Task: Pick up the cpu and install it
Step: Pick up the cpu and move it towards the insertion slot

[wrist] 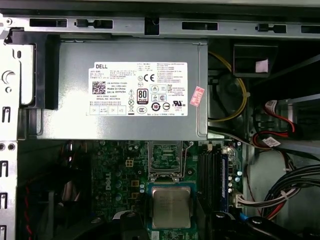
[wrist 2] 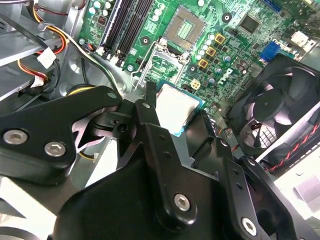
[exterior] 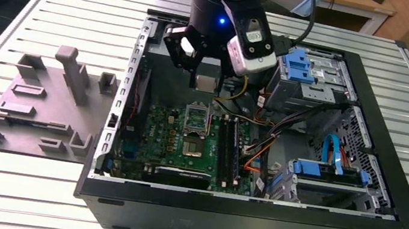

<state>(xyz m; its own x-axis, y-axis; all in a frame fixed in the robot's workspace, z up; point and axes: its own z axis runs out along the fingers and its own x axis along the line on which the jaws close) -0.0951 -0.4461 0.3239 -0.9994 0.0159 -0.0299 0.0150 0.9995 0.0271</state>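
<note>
A: Start with the exterior view. What does the gripper (exterior: 207,78) have?

B: The cpu (exterior: 206,84), pinched between its 2 fingers (exterior: 189,60) above the open computer case (exterior: 254,219). The empty socket (exterior: 196,120) on the green motherboard (exterior: 164,139) lies below the fingertips, apart from the chip. The grey tray (exterior: 35,107) sits well off to one side of the fingers, outside the case.

A: And the second wrist view?

B: The fingers (wrist 2: 146,107) are drawn in narrow, 1 on each of 2 opposite edges of the cpu (wrist 2: 177,107), with its metal lid bare between them. The socket (wrist 2: 186,30) is out beyond the fingertips. A black fan (wrist 2: 285,107) stands beside 1 finger.

A: First wrist view?

B: The cpu (wrist: 171,207) sits level between the fingers (wrist: 222,227). The socket (wrist: 165,156) is just beyond it, and the power supply (wrist: 120,95) is farther beyond.

A: How will the chip handle?

B: I'd judge it light, thin and stiff. The smooth lid looks slippery and the underside is likely delicate. Holding it by the edges, as here, seems the right grip, but a small tilt could let it slide.
</note>
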